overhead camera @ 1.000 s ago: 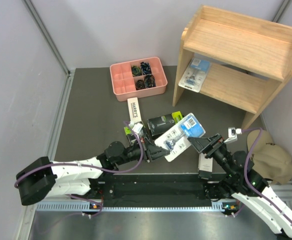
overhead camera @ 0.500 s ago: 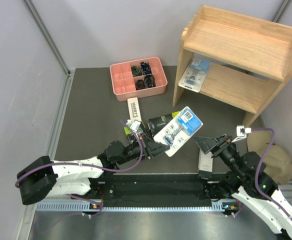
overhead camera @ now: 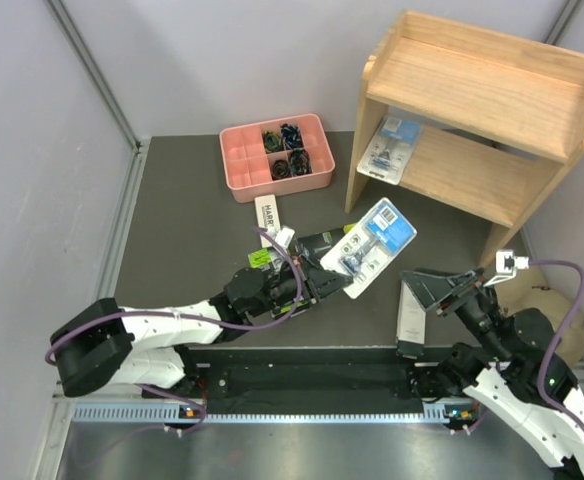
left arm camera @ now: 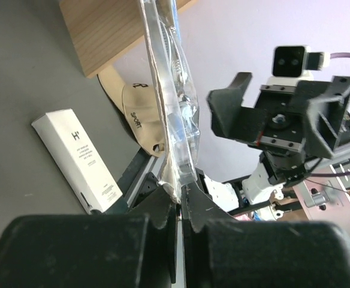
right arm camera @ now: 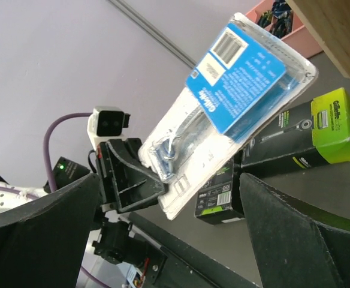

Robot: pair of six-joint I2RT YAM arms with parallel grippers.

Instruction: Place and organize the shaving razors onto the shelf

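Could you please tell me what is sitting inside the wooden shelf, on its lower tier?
One blue-carded blister pack lies at the left end of the lower tier of the shelf. No other pack shows there, though the top board covers the back of that tier.

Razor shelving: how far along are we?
Done: one blister pack on the lower tier of the shelf. In hand: second blister pack, pinched by left end effector; right end effector open beside it. Remaining: two black boxes, two white boxes on the table.
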